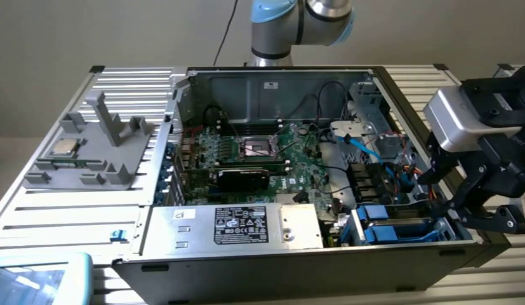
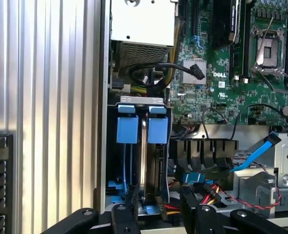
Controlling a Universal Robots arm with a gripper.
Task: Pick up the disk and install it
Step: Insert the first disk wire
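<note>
Hand (image 2: 159, 202) part-open, probably holding something, nr drive bay (image 2: 141, 99); disk (image 2: 143, 141) sits in bay, blue tabs showing.

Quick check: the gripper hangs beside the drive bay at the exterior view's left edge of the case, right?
Not left. The gripper hangs beside the drive bay at the exterior view's right edge of the case, as the exterior view shows.
</note>
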